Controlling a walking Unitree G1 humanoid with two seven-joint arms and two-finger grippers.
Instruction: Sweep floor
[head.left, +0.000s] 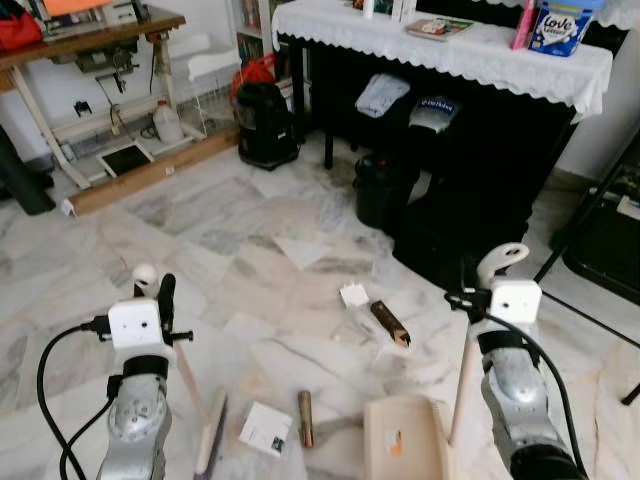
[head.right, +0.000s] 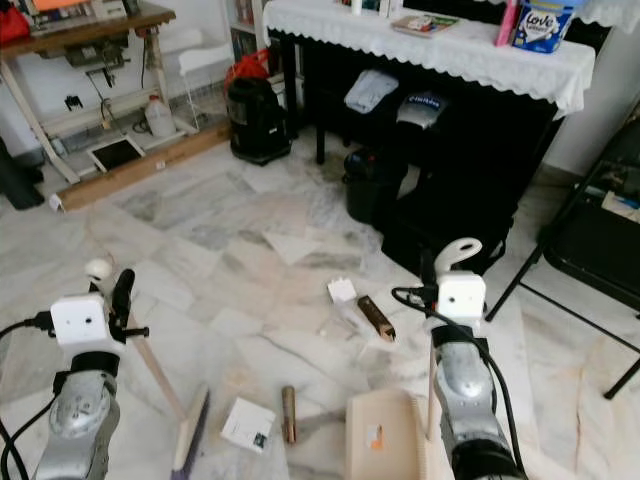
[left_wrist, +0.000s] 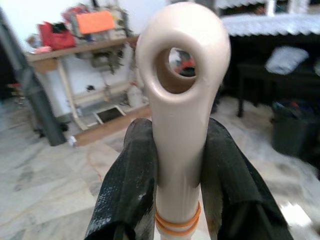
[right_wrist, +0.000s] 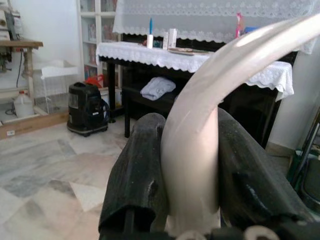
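On a veined white marble floor (head.left: 250, 215), the head views show two silver arms at work: the left gripper (head.left: 157, 293) is clamped on the round-ended top of a slim beige broom handle (head.left: 190, 385), whose dark-bristled broom head (head.left: 211, 432) rests on the floor beside the arm and is cut off by the frame's lower edge, while the right gripper (head.left: 497, 272) grips the curved top of a beige plastic dustpan's handle (head.left: 464, 375), the dustpan tray (head.left: 402, 436) standing on the floor and also cropped below. Four pieces of litter lie between the tools: two brown tubes (head.left: 390, 323), a white card with dark print (head.left: 265, 428) and a small white paper scrap (head.left: 354, 294); a clear wrapper near the scrap is hard to make out. Behind stands a black piano under a white lace cloth (head.left: 470, 50). In the left wrist view, two black fingers (left_wrist: 127, 185) press both sides of the handle below its hanging hole. In the right wrist view, two black fingers (right_wrist: 137, 175) pinch the arched dustpan handle; its upper end runs out of frame.
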